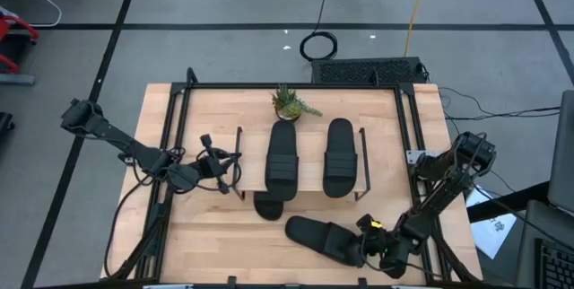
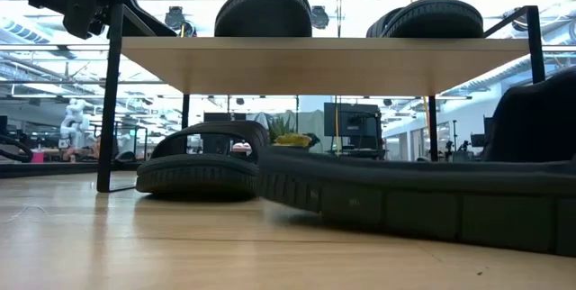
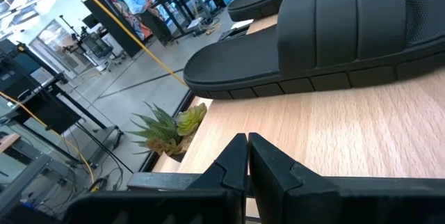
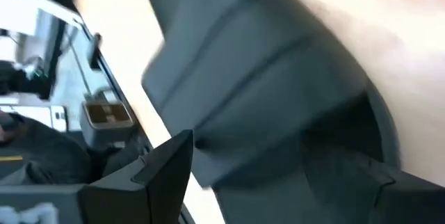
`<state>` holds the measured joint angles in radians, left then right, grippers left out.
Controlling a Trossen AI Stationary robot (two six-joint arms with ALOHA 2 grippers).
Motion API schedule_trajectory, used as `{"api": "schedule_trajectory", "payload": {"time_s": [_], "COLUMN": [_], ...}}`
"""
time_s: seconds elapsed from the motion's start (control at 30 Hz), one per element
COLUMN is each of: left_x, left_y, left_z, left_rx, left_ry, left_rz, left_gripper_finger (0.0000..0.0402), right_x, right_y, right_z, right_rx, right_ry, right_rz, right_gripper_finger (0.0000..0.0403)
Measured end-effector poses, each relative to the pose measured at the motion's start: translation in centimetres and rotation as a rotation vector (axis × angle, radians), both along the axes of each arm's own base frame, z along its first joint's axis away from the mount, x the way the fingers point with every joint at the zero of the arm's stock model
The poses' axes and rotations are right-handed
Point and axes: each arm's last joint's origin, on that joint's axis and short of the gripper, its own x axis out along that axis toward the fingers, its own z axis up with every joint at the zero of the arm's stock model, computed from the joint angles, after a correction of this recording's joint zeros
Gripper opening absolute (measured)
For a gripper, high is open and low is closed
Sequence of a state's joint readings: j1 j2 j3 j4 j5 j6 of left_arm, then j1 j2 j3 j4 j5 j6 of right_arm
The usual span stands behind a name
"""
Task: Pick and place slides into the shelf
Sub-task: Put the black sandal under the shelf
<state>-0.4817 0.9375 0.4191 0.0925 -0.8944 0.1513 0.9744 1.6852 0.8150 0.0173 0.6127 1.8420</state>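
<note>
In front of the shelf (image 1: 303, 150) a slide (image 1: 325, 240) lies on the surface, the right gripper (image 1: 377, 242) at its strap, fingers spread, not yet gripping. Best to straddle the strap squarely before closing. The left gripper (image 1: 221, 162), fingers shut and empty, waits at the shelf's left end.

Left end effector (image 1: 226, 165) closed; right end effector (image 1: 369, 244) spread wide, low.

Bright, even overhead light, glaring windows behind the shelf (image 2: 324, 63), heavy right-wrist motion blur.
</note>
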Motion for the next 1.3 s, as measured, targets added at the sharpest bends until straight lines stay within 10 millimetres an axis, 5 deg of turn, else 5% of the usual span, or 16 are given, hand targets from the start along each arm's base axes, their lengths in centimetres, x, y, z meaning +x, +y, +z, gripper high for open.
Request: {"api": "schedule_trajectory", "payload": {"time_s": [0.7,0.87,1.1,1.3], "left_x": [0.0,0.0,0.0,0.0], "left_y": [0.0,0.0,0.0,0.0], "left_z": [0.0,0.0,0.0,0.0], "left_rx": [-0.012,-0.012,-0.016,-0.019], "left_ry": [-0.004,-0.004,-0.006,-0.007], "left_rz": [-0.001,-0.001,-0.001,0.000], "left_gripper_finger": [0.0024,0.0024,0.0024,0.0024], "right_x": [2.5,2.7,3.1,3.1], "right_y": [-2.0,-2.1,-1.6,-0.4], "right_z": [0.2,0.0,-1.1,-0.5], "right_rx": [-0.101,-0.116,-0.121,-0.133], "right_ry": [-0.056,-0.055,-0.086,-0.223], "right_rz": [-0.072,-0.071,-0.074,-0.086], "right_gripper_finger": [0.0245,0.0183,0.0020,0.0007]}}
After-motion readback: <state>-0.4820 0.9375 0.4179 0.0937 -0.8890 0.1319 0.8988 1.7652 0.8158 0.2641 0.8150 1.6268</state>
